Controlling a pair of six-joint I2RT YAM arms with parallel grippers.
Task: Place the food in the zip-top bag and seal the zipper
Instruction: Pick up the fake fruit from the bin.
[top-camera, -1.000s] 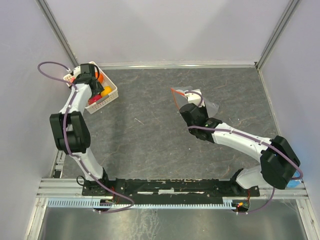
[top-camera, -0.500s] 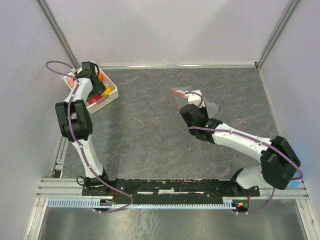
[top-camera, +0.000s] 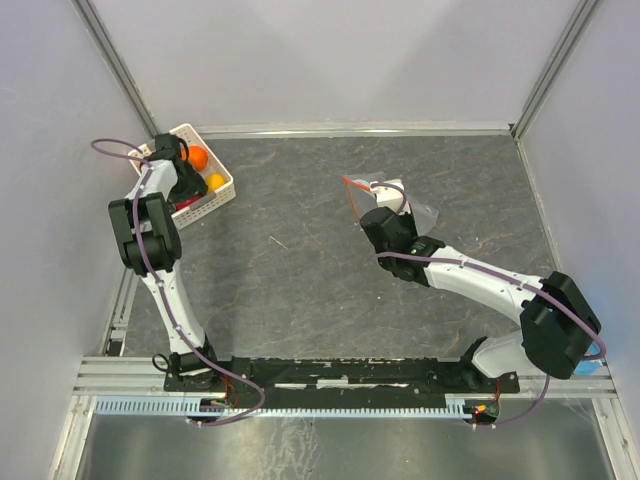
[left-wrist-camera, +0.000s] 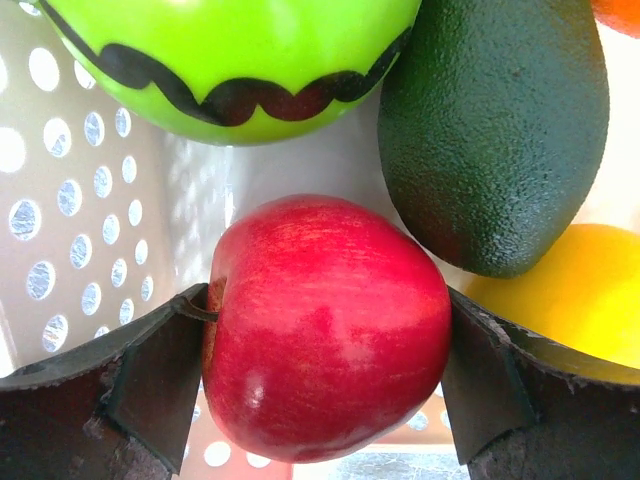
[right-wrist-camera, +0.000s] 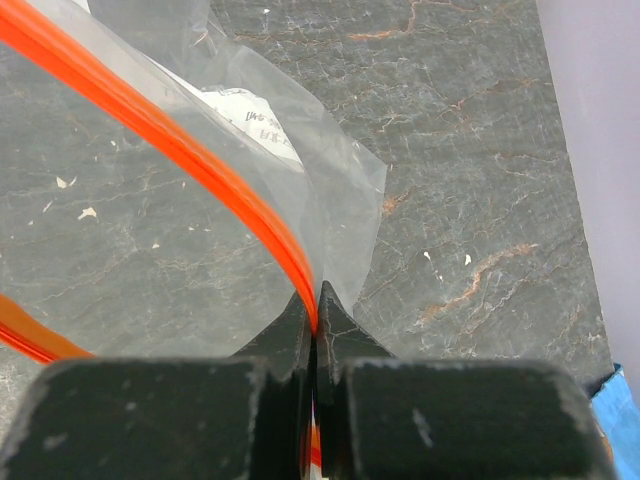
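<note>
From the near edge of the table (top-camera: 300, 290) the right arm reaches to the middle. A thin light scrap (top-camera: 277, 242) lies on the bare stone-grey surface to its left, well apart from everything.

The right end effector (right-wrist-camera: 315, 305) has its fingers pressed together, pinching the orange-red zipper (right-wrist-camera: 200, 165) of the bag (right-wrist-camera: 330, 170). The zipper runs up and to the left from the pinch. The clear film is lifted at this edge and falls behind to the table. A white label (right-wrist-camera: 255, 120) shows through the plastic.

Farther, in the far left corner, stands the white perforated basket (top-camera: 228, 186), just beside the wall. The left end effector (left-wrist-camera: 320, 390) is down inside it. Its pads lie against both sides of the red apple (left-wrist-camera: 325, 325), so it grips this fruit. Close around the apple are a dark green avocado (left-wrist-camera: 495, 140), a lime-green fruit (left-wrist-camera: 230, 60) with a black wavy line and a yellow fruit (left-wrist-camera: 570, 300). The avocado and the yellow fruit are crowded against the right finger. An orange fruit (top-camera: 197, 157) sits at the far side of the basket.
</note>
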